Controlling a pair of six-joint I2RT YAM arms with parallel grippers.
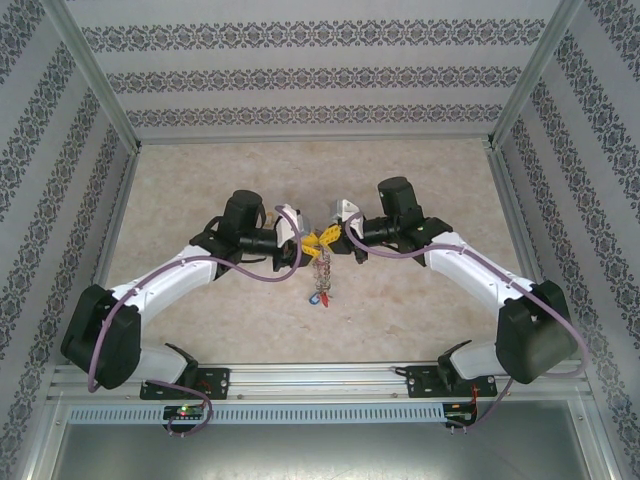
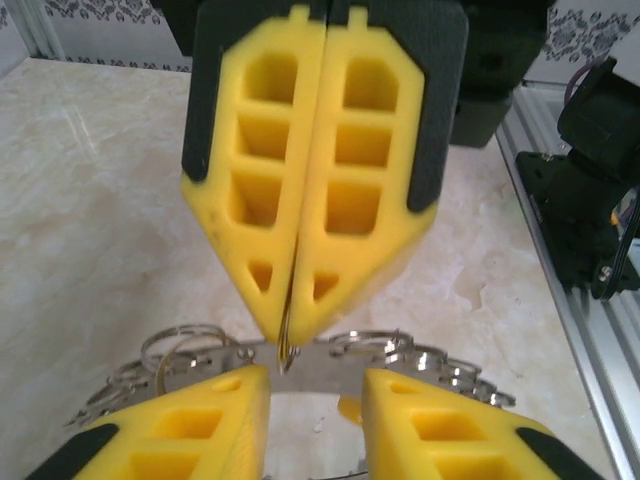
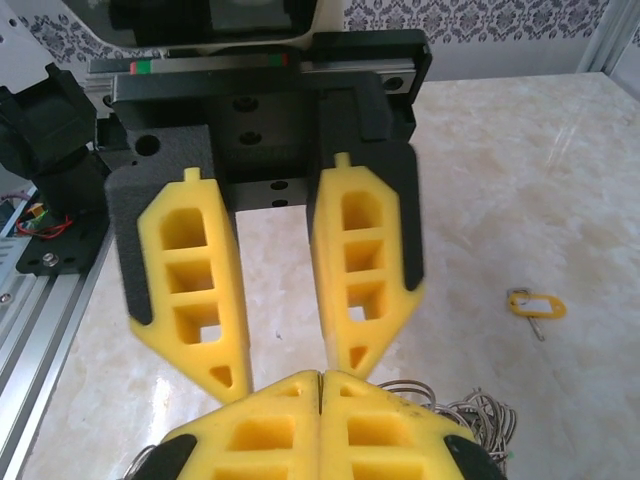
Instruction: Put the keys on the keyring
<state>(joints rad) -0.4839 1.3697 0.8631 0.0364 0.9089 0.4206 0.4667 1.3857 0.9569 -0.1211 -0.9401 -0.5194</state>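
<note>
Both grippers meet over the middle of the table. My right gripper (image 1: 337, 240) (image 3: 320, 385) is shut, and in the left wrist view its tips (image 2: 287, 335) pinch a thin wire loop that goes through the keyring (image 2: 325, 368), a flat grey metal band lined with small split rings (image 2: 440, 362). Below the grippers the keyring hangs with a bunch of keys (image 1: 320, 272), red and blue tags at its bottom (image 1: 318, 296). My left gripper (image 2: 315, 388) (image 1: 303, 243) (image 3: 292, 368) is open, one fingertip on each side of the band and apart from it. One yellow-tagged key (image 3: 537, 305) lies alone on the table.
The tabletop (image 1: 200, 190) is pale marble-patterned, walled by patterned panels and aluminium posts (image 1: 95, 75). An aluminium rail (image 1: 320, 380) with both arm bases runs along the near edge. Bare table lies behind and to both sides of the grippers.
</note>
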